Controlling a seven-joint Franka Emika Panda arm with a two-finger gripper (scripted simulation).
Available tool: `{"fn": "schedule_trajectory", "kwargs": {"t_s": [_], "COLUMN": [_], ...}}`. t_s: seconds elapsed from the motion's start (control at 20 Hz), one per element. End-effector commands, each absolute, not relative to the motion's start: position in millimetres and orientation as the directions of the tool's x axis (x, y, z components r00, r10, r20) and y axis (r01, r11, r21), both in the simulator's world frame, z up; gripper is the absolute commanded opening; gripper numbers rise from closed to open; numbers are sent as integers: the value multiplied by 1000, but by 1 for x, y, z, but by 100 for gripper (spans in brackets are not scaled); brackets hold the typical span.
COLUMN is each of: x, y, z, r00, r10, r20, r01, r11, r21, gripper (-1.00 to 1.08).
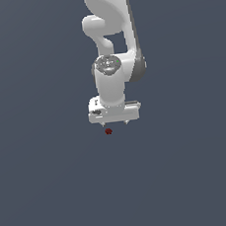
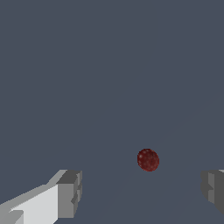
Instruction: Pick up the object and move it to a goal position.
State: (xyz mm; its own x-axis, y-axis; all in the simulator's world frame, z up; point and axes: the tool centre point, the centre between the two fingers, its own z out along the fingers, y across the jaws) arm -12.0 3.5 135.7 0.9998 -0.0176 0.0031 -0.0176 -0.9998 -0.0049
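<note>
The object is a tiny dark red, roundish blob (image 1: 108, 131) on the flat grey surface. It lies just below my white gripper (image 1: 114, 123) in the exterior view, a little toward that view's left of the gripper's middle. In the wrist view the blob (image 2: 148, 159) shows between and beyond the two grey fingertips (image 2: 70, 194), nearer the other fingertip. My gripper (image 2: 142, 192) is open, with the jaws spread wide and nothing between them. It does not touch the blob.
The white arm (image 1: 110, 31) rises above the gripper toward the top of the exterior view. A plain dark grey surface (image 1: 54, 191) fills the rest of both views.
</note>
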Motion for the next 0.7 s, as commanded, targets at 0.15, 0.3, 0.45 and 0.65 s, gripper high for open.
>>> {"fn": "schedule_trajectory", "kwargs": {"t_s": [0.15, 0.3, 0.45, 0.65], "x": [-28, -36, -41, -45], "y": [-17, -26, -31, -35], "z": [97, 83, 73, 67], "r00": [997, 995, 993, 992], "r10": [-76, -99, -116, -125], "r20": [1, 0, 0, 0], "r01": [-76, -99, -116, -125], "r11": [-997, -995, -993, -992], "r21": [-4, -3, -1, 0], "gripper": [100, 100, 100, 100]}}
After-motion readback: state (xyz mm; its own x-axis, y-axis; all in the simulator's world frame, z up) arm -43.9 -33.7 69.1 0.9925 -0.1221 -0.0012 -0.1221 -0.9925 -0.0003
